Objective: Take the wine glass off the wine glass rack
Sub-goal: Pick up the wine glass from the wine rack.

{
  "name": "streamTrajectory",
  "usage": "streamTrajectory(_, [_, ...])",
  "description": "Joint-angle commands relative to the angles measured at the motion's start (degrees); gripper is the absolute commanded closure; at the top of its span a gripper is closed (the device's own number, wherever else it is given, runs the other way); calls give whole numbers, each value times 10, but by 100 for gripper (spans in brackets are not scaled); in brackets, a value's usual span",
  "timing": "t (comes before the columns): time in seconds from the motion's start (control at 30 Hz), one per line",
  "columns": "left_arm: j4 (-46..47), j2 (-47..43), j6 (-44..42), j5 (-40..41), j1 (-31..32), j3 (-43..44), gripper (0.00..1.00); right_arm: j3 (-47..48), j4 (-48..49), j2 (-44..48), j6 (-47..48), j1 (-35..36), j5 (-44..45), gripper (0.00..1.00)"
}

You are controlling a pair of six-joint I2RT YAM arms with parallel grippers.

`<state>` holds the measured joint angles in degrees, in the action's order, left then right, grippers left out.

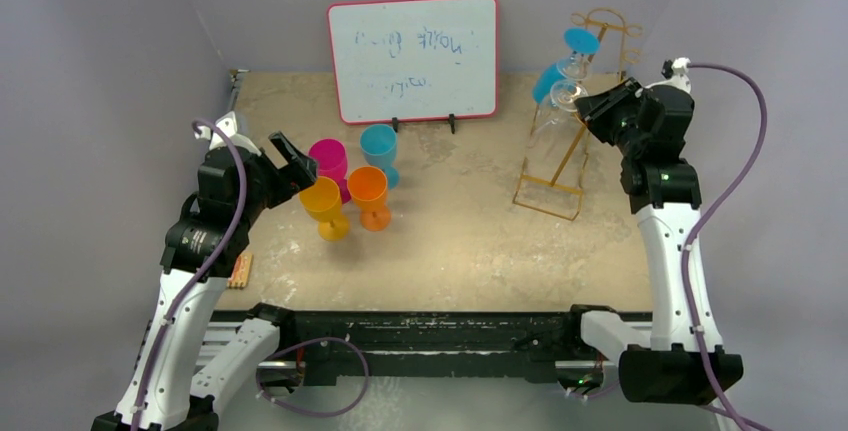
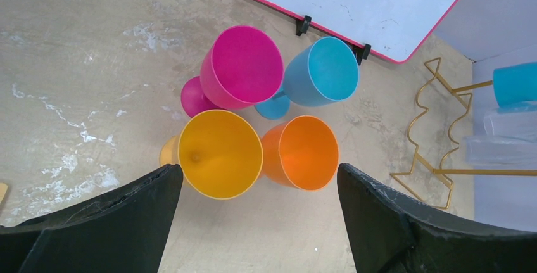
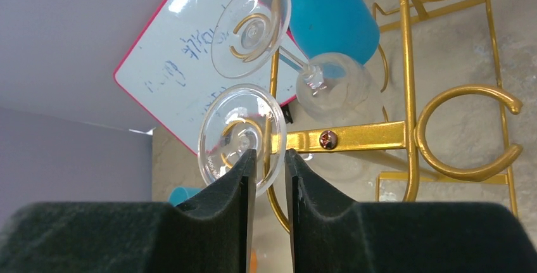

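Observation:
The gold wire wine glass rack (image 1: 565,146) stands at the right back of the table and leans, also seen in the right wrist view (image 3: 405,135). One blue glass (image 1: 580,43) and two clear wine glasses (image 1: 566,97) hang on it. In the right wrist view the lower clear wine glass (image 3: 228,130) shows its round foot, and my right gripper (image 3: 270,156) has its jaws nearly together, around that foot's lower rim beside a gold hook. The upper clear glass (image 3: 253,29) hangs above it. My left gripper (image 2: 259,175) is open and empty above the cups on the table.
A pink cup (image 1: 328,161), a blue cup (image 1: 379,146), a yellow cup (image 1: 324,203) and an orange cup (image 1: 368,191) stand at centre left. A red-framed whiteboard (image 1: 413,56) stands at the back. A small wooden piece (image 1: 240,271) lies at the left edge.

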<state>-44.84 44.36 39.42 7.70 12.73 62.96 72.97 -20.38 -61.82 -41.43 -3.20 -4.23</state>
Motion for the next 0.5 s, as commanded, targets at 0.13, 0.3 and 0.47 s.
streamTrajectory(0.13, [6,-3,3,3,-4,17,8,-39,52,37,-80,-13,-8,68])
streamTrajectory(0.3, [0,-4,2,8,-4,21,8,-46,68,33,-96,-18,-31,66])
streamTrajectory(0.47, [-1,-4,2,8,-4,23,8,-57,78,27,-107,-23,-50,66])
